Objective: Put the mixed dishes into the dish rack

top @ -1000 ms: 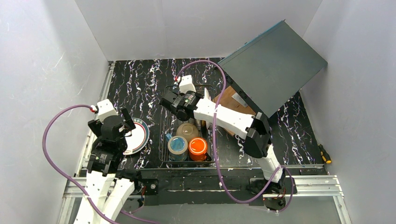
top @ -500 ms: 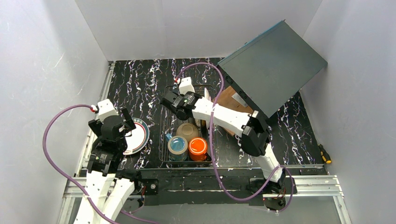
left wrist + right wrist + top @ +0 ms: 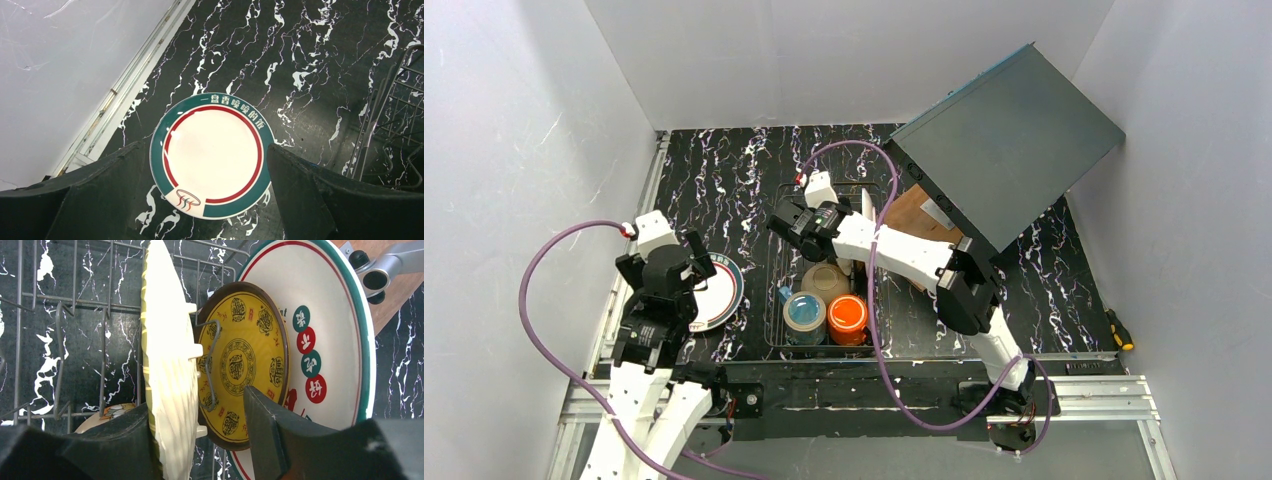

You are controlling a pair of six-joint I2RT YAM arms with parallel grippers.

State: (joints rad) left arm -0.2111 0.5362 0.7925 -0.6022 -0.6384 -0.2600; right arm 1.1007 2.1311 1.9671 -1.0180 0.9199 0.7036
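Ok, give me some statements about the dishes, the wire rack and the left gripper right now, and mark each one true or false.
1. The white round plate with a green rim and red ring lies flat on the black marbled table, outside the dark wire dish rack. True.
2. The orange mug stands on the table beside the rack. False: it sits inside the rack, next to the blue mug.
3. The left gripper is shut on the green-rimmed plate. False: it is open, one finger on either side.
4. The yellow ornate plate stands on edge in the rack. True.
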